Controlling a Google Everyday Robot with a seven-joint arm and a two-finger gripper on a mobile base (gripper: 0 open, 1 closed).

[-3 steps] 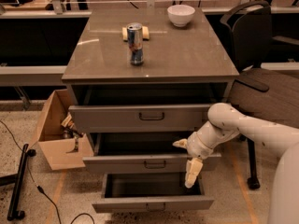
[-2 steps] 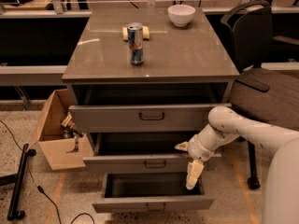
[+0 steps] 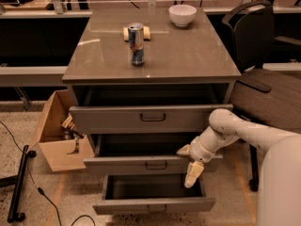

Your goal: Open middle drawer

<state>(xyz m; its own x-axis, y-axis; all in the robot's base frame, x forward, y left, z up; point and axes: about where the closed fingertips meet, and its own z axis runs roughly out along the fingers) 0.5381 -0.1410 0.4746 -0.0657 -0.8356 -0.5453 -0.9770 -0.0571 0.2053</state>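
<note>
The grey-brown cabinet point(image 3: 150, 55) has three stacked drawers, all pulled out part way. The middle drawer point(image 3: 122, 165) shows a flat front with a small dark bar handle point(image 3: 156, 165) at its centre. My gripper point(image 3: 186, 167) is at the right end of that front, right of the handle. Its cream fingers point(image 3: 193, 172) are spread: one lies at the drawer's top edge pointing left, the other hangs down over the front. It holds nothing. The top drawer point(image 3: 151, 118) is above it and the lowest drawer point(image 3: 153, 205) is below.
A drink can point(image 3: 136, 44), a white bowl point(image 3: 182, 14) and a small tan object point(image 3: 126, 32) stand on the cabinet top. An open cardboard box point(image 3: 59, 140) sits on the floor to the left. A dark office chair point(image 3: 263, 79) is on the right. Cables point(image 3: 19, 182) lie at the lower left.
My gripper has shifted very slightly along the right end of the middle drawer's front. The drawers look the same.
</note>
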